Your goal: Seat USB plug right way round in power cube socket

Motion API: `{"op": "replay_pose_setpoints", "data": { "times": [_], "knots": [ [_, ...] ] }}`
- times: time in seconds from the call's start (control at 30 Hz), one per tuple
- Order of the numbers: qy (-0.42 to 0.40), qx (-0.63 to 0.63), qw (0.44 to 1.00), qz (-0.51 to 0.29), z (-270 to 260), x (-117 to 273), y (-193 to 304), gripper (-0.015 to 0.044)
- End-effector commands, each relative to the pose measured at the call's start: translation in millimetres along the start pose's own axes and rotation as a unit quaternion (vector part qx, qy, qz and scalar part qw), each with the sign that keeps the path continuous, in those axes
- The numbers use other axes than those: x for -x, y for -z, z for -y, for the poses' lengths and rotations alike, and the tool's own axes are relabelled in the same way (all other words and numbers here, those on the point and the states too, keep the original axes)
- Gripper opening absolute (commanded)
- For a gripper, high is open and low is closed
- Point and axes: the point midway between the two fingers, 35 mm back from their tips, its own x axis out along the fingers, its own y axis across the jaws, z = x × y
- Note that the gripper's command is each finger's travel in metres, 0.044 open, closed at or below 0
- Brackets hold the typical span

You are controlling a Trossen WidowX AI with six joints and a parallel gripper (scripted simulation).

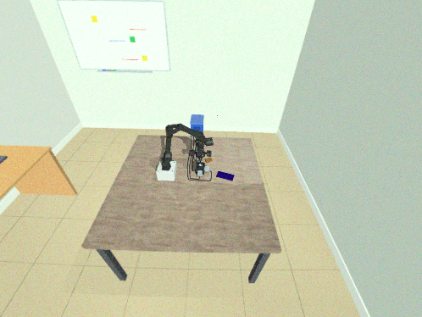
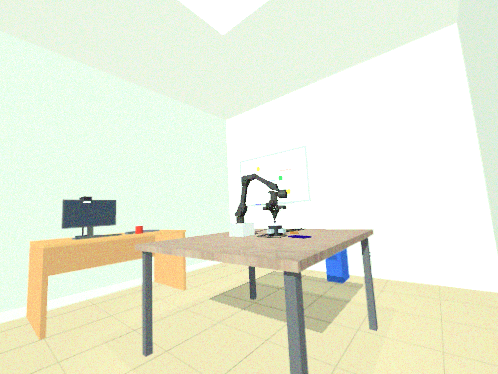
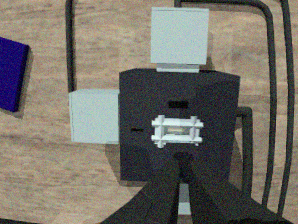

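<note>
The dark power cube (image 1: pixel 203 169) (image 2: pixel 274 227) (image 3: pixel 137 162) stands on the table. A white bracket-like frame (image 3: pixel 156 131) surrounds the socket on its top in the wrist view, with a small pale strip inside. My gripper (image 1: pixel 200 163) (image 2: pixel 274 220) (image 3: pixel 182 168) points down over the cube, its fingertips just beside the frame in the wrist view. It is shut on the small dark USB plug (image 3: pixel 183 158), which is mostly hidden by the fingers. How far the plug stands above the socket, and which way round it is, cannot be told.
White adapters (image 3: pixel 180 36) (image 3: pixel 95 116) stick out of the cube's sides. Black cables (image 3: pixel 270 100) loop around it. A navy slab (image 1: pixel 224 175) (image 2: pixel 300 237) (image 3: pixel 11 75) and an orange piece (image 1: pixel 208 160) lie nearby. The white arm base (image 1: pixel 166 174) (image 2: pixel 242 230) is beside the cables.
</note>
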Motion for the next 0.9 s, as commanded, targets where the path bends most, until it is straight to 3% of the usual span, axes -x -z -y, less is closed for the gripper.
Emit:
{"op": "replay_pose_setpoints", "data": {
  "times": [0.0, 0.87],
  "knots": [
    [-0.001, -0.002, 1.000, 0.004, -0.6, -0.8, -0.7, 0.0000],
    [-0.001, -0.008, 1.000, 0.012, -0.6, -4.0, -1.3, 0.0000]
  ]
}}
